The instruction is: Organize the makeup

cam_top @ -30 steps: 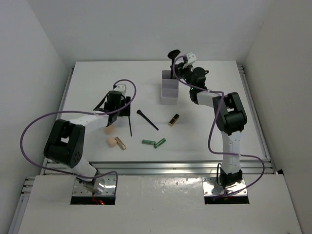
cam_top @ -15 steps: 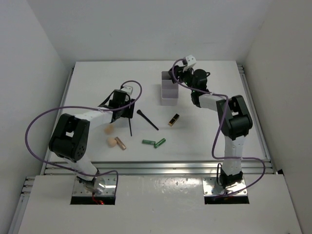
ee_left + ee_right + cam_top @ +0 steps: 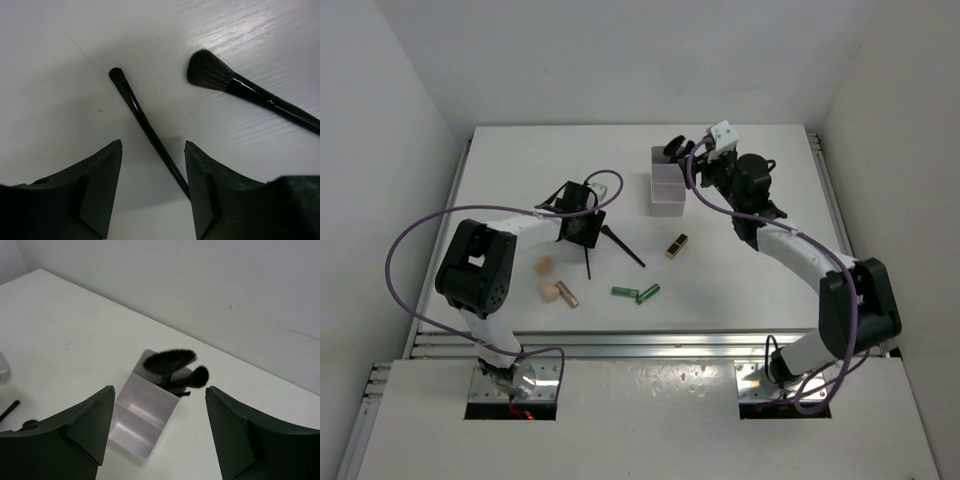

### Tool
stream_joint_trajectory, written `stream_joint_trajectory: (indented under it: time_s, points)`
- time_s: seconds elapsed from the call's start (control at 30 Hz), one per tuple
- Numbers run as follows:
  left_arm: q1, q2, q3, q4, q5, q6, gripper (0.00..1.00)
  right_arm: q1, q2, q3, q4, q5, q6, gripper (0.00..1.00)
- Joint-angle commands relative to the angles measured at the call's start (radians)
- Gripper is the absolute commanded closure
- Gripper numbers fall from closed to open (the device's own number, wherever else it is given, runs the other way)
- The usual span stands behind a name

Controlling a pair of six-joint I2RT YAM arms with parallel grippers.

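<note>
my left claw [image 3: 152, 150] hangs wide open and empty, low over the desk [image 3: 60, 60], its fingers either side of a slim black stick [image 3: 134, 102]. a fluffy brush [image 3: 210, 70] lies just beside it. my right claw [image 3: 159, 392] is also spread, holding nothing, above the white box [image 3: 142, 412], whose far compartment holds two brushes [image 3: 170, 360]. the lipstick [image 3: 676, 245] and green tubes [image 3: 624, 292] lie loose on the desk.

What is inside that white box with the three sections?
A fan-shaped brush and a rounder brush stand bristles up in the end compartment of the white box. The other two compartments look empty. The compartment wall hides the handles' lower ends.
</note>
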Motion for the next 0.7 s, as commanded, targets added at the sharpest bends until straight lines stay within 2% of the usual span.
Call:
stream_joint_trajectory:
  time_s: [0.0,0.07,0.17,0.3,0.4,0.43,0.5,0.67]
  points:
    - [-0.008,0.037,0.07,-0.085,0.023,0.007,0.42,0.012,-0.129,-0.08,-0.093,0.041,-0.056,0.27]
    - [-0.008,0.08,0.124,-0.124,0.036,0.007,0.42,0.014,-0.209,-0.096,-0.162,0.044,-0.071,0.27]
    - [0.012,0.175,0.208,-0.217,0.071,-0.038,0.48,0.018,-0.296,-0.133,-0.248,0.068,-0.117,0.27]
    - [0.012,0.2,0.218,-0.242,0.096,-0.062,0.56,0.021,-0.411,-0.188,-0.303,0.097,-0.166,0.27]
    - [0.012,0.209,0.195,-0.242,0.087,-0.087,0.67,0.019,-0.479,-0.228,-0.322,0.133,-0.194,0.27]
    - [0.012,0.209,0.195,-0.242,0.087,-0.087,0.75,0.023,-0.491,-0.245,-0.325,0.143,-0.201,0.27]
    - [0.022,0.22,0.184,-0.242,0.078,-0.101,0.8,0.02,-0.531,-0.257,-0.326,0.15,-0.203,0.27]
    - [0.032,0.24,0.193,-0.26,0.078,-0.11,1.0,0.023,-0.589,-0.283,-0.331,0.143,-0.203,0.27]
